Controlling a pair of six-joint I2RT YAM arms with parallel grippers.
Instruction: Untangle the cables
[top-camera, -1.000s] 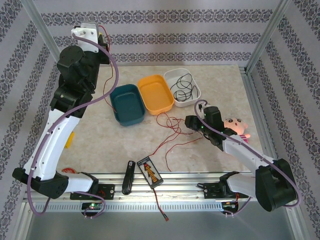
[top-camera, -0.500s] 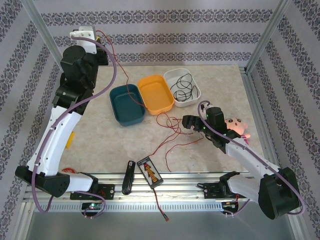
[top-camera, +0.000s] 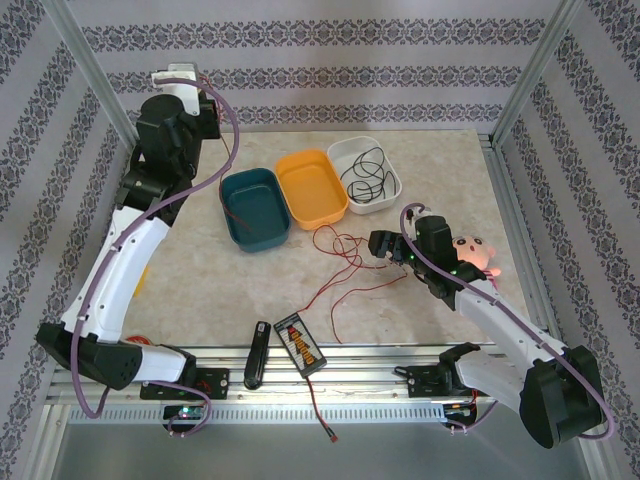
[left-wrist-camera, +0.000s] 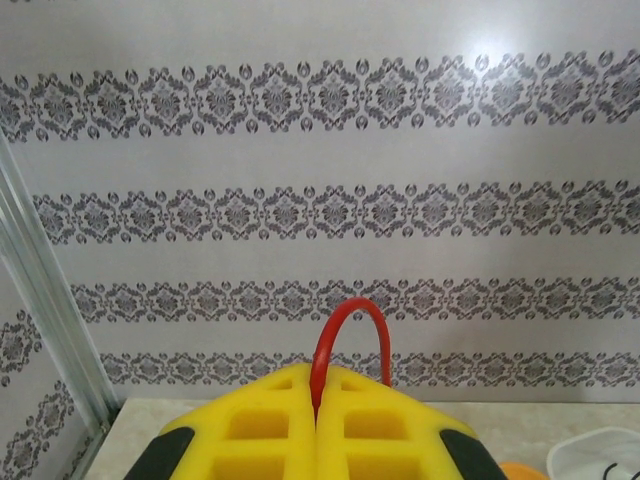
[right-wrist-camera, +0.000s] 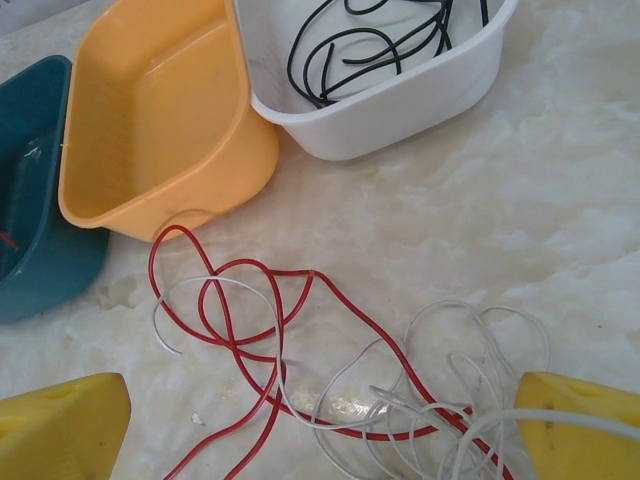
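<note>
Red cable (right-wrist-camera: 250, 330) and white cable (right-wrist-camera: 440, 330) lie knotted together on the counter (top-camera: 200, 270) just in front of the orange tray (right-wrist-camera: 150, 110). The tangle's long axis runs from that tray's near corner toward the arm bases. Black cable (right-wrist-camera: 370, 40) sits coiled in the white tray (right-wrist-camera: 400, 110), which adjoins the orange tray's right side.

Right hand (right-wrist-camera: 320, 425) hovers over the tangle, in front and right of the orange tray, fingers spread wide, holding nothing. Left hand (left-wrist-camera: 318, 420), raised well left of the orange tray, is closed on a loop of red cable arching upward.

The right wrist view shows the individual crossings. The top view shows the red strand trailing nearward.
</note>
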